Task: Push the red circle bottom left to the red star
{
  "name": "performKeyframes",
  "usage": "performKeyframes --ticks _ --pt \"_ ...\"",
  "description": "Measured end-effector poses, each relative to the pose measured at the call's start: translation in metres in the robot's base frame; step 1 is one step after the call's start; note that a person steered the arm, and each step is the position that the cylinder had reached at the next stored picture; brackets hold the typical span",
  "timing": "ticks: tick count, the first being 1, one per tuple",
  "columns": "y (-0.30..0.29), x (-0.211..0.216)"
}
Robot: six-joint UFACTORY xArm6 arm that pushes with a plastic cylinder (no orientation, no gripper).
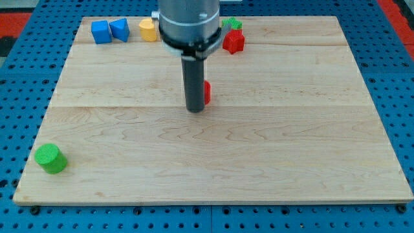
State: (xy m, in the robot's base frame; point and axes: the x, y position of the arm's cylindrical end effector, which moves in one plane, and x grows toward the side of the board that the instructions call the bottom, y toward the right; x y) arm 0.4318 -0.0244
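Observation:
My tip (195, 109) rests on the board near its middle, a little above centre. A red circle block (207, 92) sits right behind the rod on its right side, mostly hidden by it, seemingly touching it. The red star (233, 41) lies near the view's top, up and to the right of the tip. The rod and the arm's grey body hide the board area just above the tip.
A blue cube (100, 31), a blue wedge-like block (119, 29) and a yellow block (149, 29) line the top edge at left. A green block (232, 24) sits just above the red star. A green cylinder (50, 158) stands at the bottom left corner.

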Motion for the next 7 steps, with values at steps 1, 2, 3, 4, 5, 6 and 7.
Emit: performKeyframes --ticks 1,2,3,4,5,6,7 --pt "0.000 -0.043" --pt "0.016 -0.046" --pt "0.037 -0.058" --pt "0.042 -0.087" --pt "0.044 -0.107" --pt "0.043 -0.010" --pt "0.011 0.105"
